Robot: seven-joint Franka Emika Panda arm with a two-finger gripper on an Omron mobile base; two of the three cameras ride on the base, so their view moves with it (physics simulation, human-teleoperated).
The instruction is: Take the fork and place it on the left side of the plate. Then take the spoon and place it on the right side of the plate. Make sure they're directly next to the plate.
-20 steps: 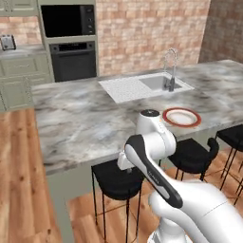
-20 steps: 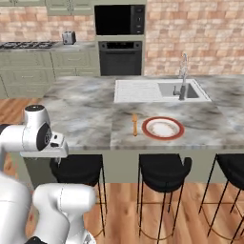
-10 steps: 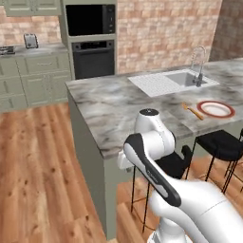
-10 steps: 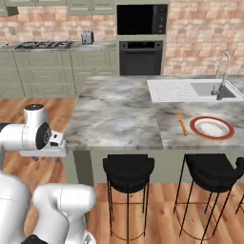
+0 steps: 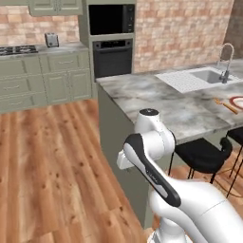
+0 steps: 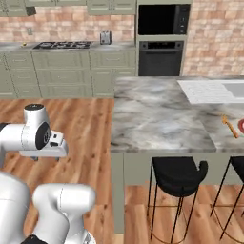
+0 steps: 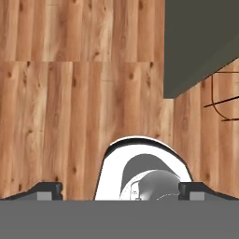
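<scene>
Hand view: gripper (image 7: 119,190) wide open, empty, over wood floor (image 7: 70,93); fork (image 6: 230,127) on counter (image 6: 157,114).

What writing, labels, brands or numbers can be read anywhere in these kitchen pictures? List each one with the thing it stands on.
None can be read.
Microwave: dark front, no legible brand or digits.
Oven: no readable markings.
Toaster: too small to tell.
Plate, fork: plain, no lettering.
</scene>
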